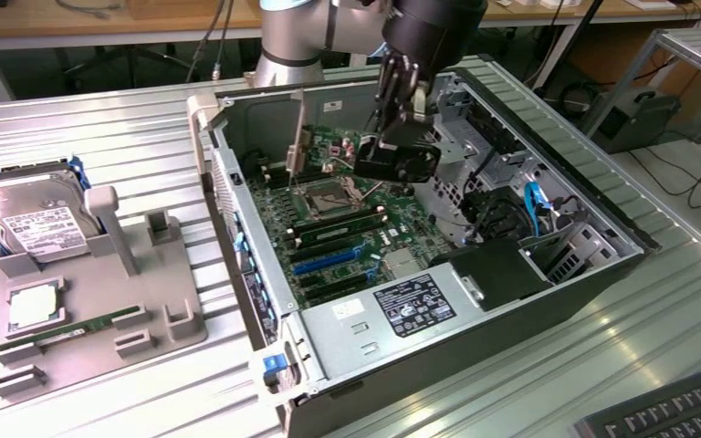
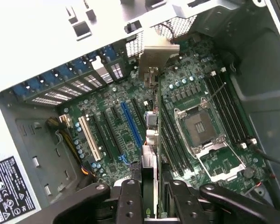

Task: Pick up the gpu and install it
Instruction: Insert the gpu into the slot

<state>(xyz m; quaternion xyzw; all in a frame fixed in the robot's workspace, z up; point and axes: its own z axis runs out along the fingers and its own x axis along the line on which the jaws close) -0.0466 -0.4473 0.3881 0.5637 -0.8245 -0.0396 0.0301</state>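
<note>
The gpu (image 2: 150,161) shows edge-on in the wrist view as a thin dark card. It stands upright over the motherboard's expansion slots beside the CPU socket (image 2: 200,128), with its silver bracket (image 2: 157,55) at the case's rear wall. My gripper (image 2: 151,189) has a black finger on each side of the card and is shut on it. In the exterior view the gripper (image 1: 375,166) reaches down into the open PC case (image 1: 546,137). There the gpu (image 1: 326,153) stands on edge, and its bracket (image 1: 296,137) is a pale vertical strip. I cannot tell whether the card sits in a slot.
A grey parts holder (image 1: 143,301) at the exterior view's left carries a hard drive (image 1: 28,219), a CPU chip (image 1: 32,308) and a green memory stick (image 1: 77,328). The power supply (image 1: 414,303) fills the case's near end. A keyboard (image 1: 679,411) lies at the lower right.
</note>
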